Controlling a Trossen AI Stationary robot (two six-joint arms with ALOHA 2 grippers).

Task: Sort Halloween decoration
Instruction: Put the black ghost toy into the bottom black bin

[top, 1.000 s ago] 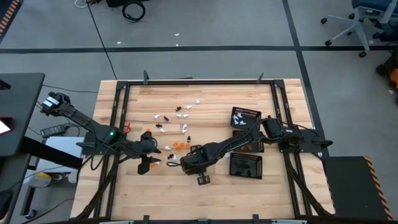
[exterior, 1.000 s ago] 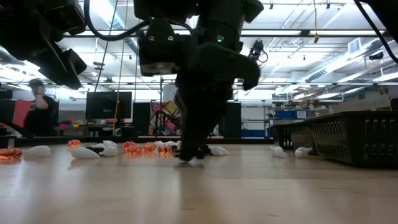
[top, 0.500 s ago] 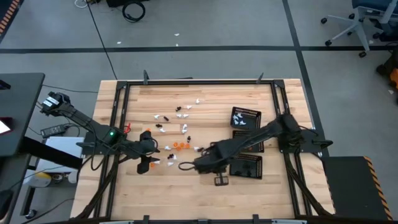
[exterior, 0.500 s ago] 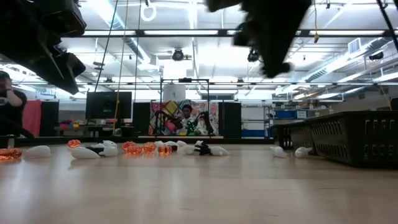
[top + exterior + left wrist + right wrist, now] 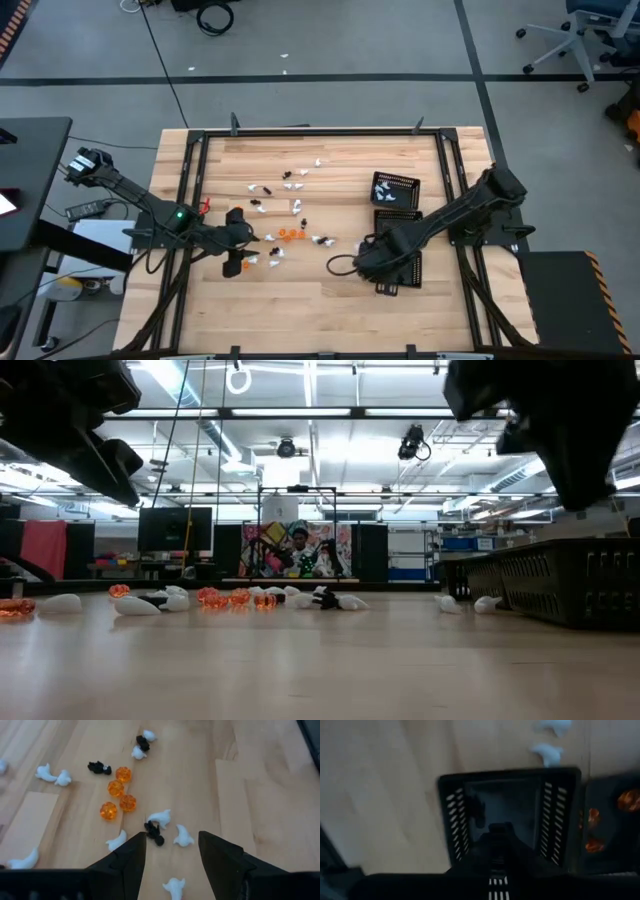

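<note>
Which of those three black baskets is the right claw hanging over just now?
The right claw hangs over the nearest tray, closest to the table's front edge. The middle tray holds orange trinkets; the farthest tray holds white ones.

High view: overhead, straight down, far, whole pale wooden table (image 5: pixel 330 310). Low view: tabletop height, level, facing room. Left wrist: close, down on scattered white, orange, black trinkets (image 5: pixel 120 795), shared with high and low views. Right wrist: close above square black mesh tray (image 5: pixel 507 815).

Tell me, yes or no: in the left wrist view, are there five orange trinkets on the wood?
No. Only four orange trinkets lie clustered on the table, ahead of the left gripper.
</note>
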